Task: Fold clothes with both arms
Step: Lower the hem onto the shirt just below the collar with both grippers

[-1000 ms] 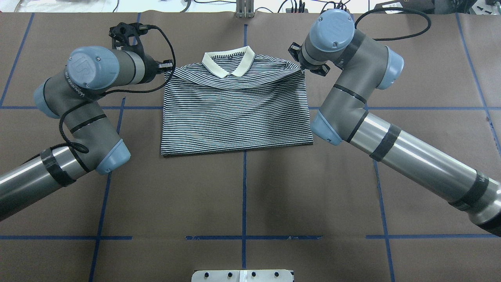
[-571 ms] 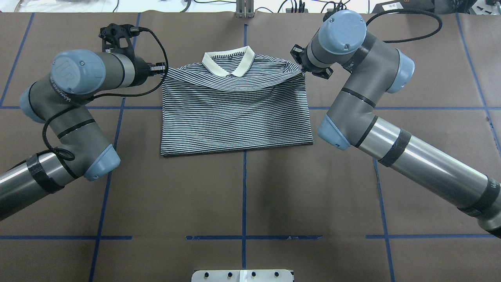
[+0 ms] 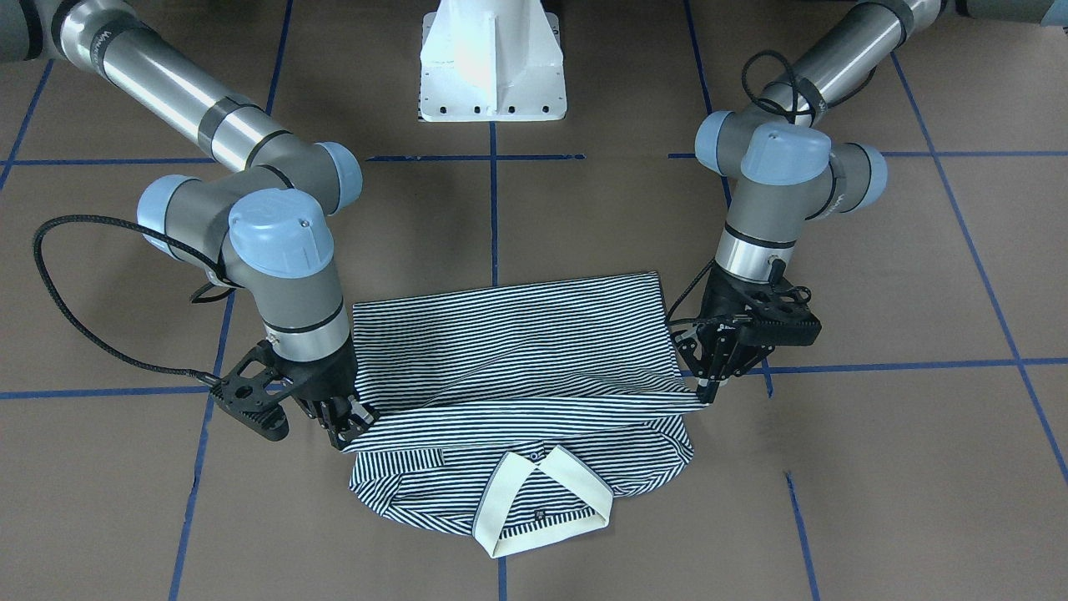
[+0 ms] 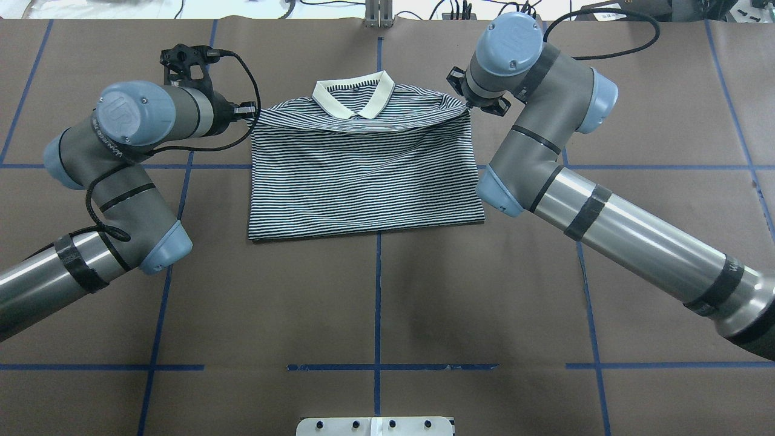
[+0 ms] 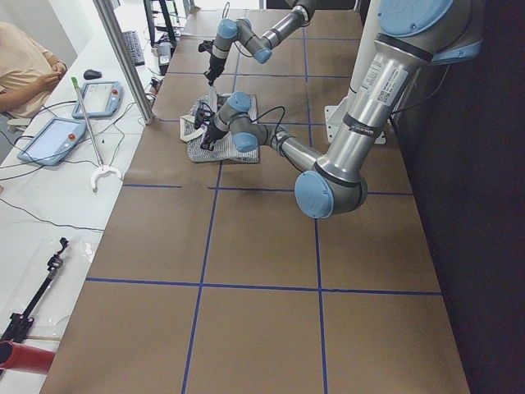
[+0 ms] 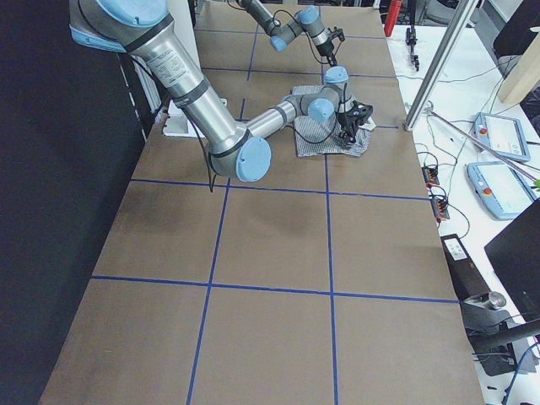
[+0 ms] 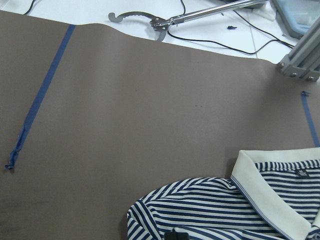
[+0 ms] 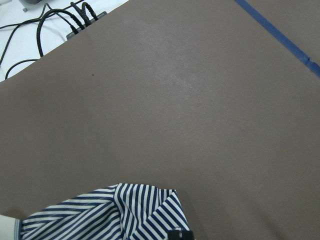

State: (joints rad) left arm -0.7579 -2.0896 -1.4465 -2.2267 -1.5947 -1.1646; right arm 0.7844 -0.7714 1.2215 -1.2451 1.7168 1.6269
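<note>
The striped polo shirt lies flat mid-table, its cream collar at the far side. Its lower part is folded up towards the collar. My left gripper is shut on the left end of the raised fold edge, and my right gripper is shut on the right end. The edge runs taut between them just short of the collar. From the front, the left gripper and right gripper pinch the fabric low over the shirt. Both wrist views show striped cloth at the bottom edge.
Brown table cover with blue tape lines. The white pedestal base stands at the near side. A metal post and cables sit at the far edge. There is a side table with tablets.
Both arms swung outward and came back in. The held fold edge now sags less and lies slightly closer to the collar. Both grippers kept their hold.
</note>
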